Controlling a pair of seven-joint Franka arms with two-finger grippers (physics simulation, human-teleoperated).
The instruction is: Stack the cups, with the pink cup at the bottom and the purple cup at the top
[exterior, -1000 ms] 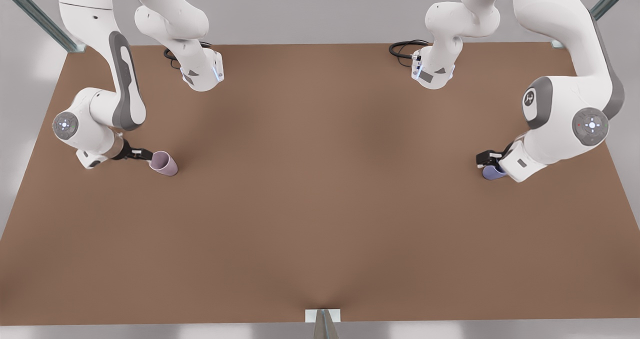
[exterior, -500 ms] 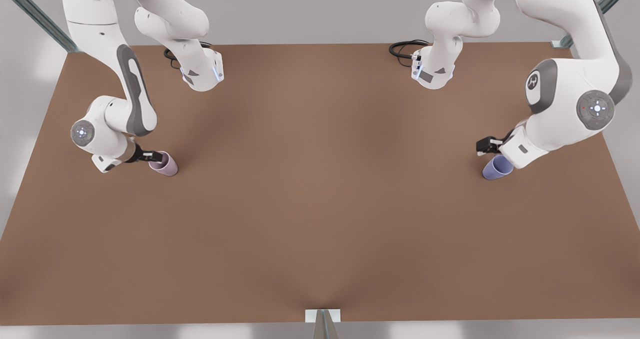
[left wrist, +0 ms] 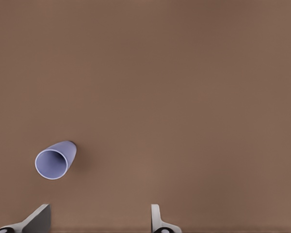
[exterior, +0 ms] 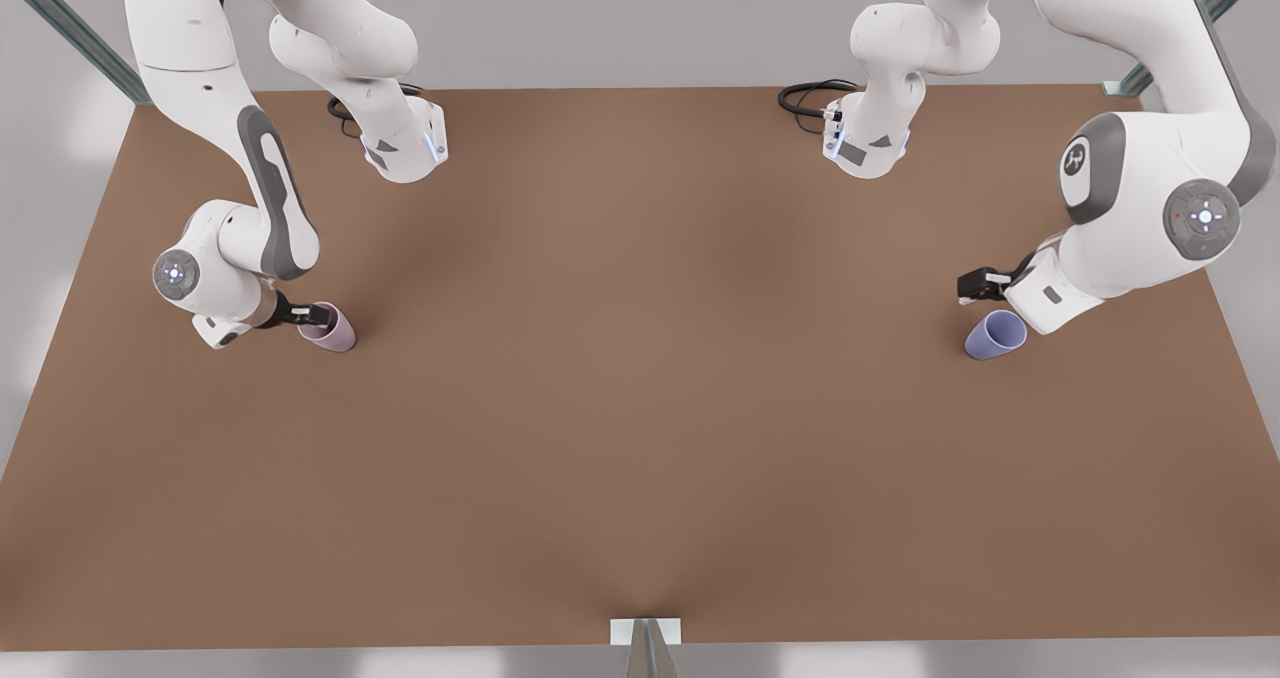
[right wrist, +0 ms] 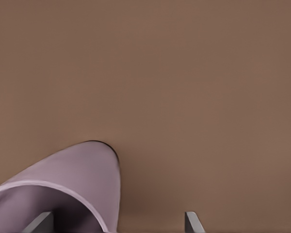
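A wide, matte brown tabletop (exterior: pixel 640 408) is bearing the two cups well apart, one toward each side. The small, pale pink-mauve handleless tumbler, the pink cup (exterior: pixel 330 327), is standing on the table toward the front view's left, about midway between the far and near edges, its open mouth facing up. The right gripper (exterior: pixel 308 312) is sitting at this cup's rim, reaching in from the front view's left; in the right wrist view the pink cup (right wrist: pixel 63 191) is looming close, with one dark finger (right wrist: pixel 39 223) showing inside the cup's mouth and the other (right wrist: pixel 194 222) outside its wall over bare table, so the claw is spread wide, straddling the wall without pinching it. The small, periwinkle blue-purple handleless tumbler, the purple cup (exterior: pixel 995 335), is standing toward the front view's right, at about the same depth. The left gripper (exterior: pixel 975 286) is hanging just beyond the cup's far side, apart from it; in the left wrist view the purple cup (left wrist: pixel 55 160) is sitting off to one side of the two spread fingers (left wrist: pixel 157 221), not between them, so this claw is released and holding nothing.
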